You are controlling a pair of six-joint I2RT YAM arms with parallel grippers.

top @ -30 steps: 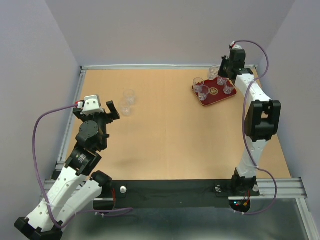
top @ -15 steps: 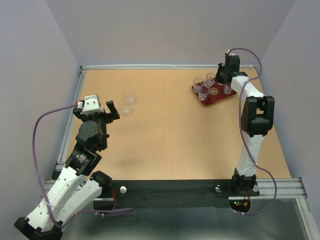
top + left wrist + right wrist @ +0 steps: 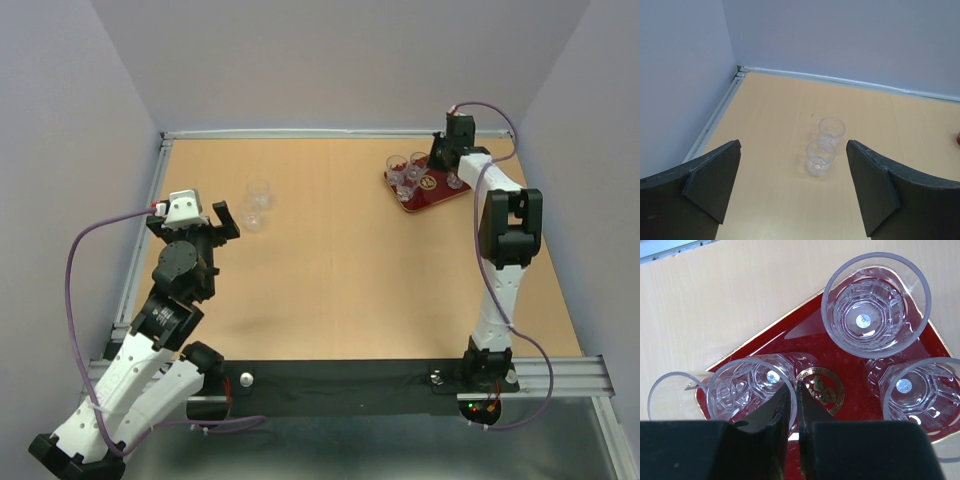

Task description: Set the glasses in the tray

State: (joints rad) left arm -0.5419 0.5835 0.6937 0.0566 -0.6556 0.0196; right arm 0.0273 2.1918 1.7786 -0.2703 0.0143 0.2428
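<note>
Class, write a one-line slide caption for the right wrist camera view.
Right pincer pinches the rim of a glass at the red tray, where another glass stands.

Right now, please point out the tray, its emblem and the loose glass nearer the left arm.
tray (image 3: 855, 396): right wrist view, bare red floor.
emblem (image 3: 824, 390): right wrist view, its middle.
nearer glass (image 3: 820, 158): left wrist view, its wall.

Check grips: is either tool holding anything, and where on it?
Right tool pinches a glass by its rim wall, over the tray. Left tool is open, holding nothing.
</note>
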